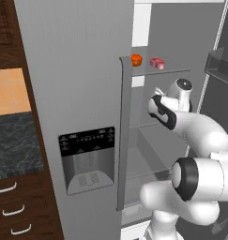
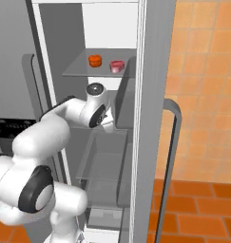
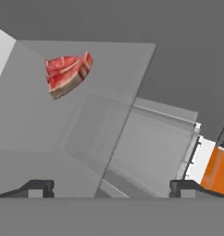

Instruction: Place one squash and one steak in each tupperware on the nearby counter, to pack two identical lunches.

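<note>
The pincer (image 3: pixel 111 186) stands fully open and empty, its two dark fingertips (image 3: pixel 38 186) wide apart, inside the open fridge (image 1: pixel 78 93) beneath a glass shelf (image 2: pixel 83 70). On that shelf a steak (image 3: pixel 67 73) lies near the right edge, with an orange squash (image 1: pixel 136 59) just beside it toward the left edge, apart.

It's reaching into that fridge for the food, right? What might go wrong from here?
The steak and squash sit side by side on one glass shelf, so grabbing one might nudge the other. The hand is below that shelf, so rising straight up might strike it. The jaws, wide open, may also slip on the slanted steak.
</note>
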{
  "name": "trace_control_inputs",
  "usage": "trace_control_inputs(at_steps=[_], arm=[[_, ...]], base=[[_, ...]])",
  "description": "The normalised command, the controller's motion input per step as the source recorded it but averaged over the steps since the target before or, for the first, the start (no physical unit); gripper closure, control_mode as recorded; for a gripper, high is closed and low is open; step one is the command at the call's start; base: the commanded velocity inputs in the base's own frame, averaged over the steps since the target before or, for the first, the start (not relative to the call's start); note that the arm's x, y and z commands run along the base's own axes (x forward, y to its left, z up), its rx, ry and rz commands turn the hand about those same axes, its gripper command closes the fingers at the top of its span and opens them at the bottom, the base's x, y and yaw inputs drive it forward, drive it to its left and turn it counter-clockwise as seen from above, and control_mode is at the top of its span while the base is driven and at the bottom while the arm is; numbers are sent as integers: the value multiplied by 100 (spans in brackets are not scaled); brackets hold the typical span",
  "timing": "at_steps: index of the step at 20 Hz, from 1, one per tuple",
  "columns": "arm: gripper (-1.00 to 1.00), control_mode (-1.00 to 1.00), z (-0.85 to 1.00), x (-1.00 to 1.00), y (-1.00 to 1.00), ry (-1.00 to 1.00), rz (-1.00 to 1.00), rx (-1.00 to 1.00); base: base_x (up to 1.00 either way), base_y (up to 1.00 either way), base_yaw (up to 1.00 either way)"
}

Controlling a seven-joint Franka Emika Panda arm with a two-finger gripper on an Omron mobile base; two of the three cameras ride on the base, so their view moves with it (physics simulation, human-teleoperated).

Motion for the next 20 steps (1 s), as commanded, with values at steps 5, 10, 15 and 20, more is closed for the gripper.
trace_control_inputs(at_steps=[5,10,15,20], arm=[[-100,-100,-24,73,-34,6,-5,0],[-100,-100,-47,60,-25,0,-3,0],[-100,-100,-34,57,-32,0,-2,0],[-100,-100,-25,64,-27,0,-2,0]], base=[[0,0,0],[0,0,0],[0,0,0],[0,0,0]])
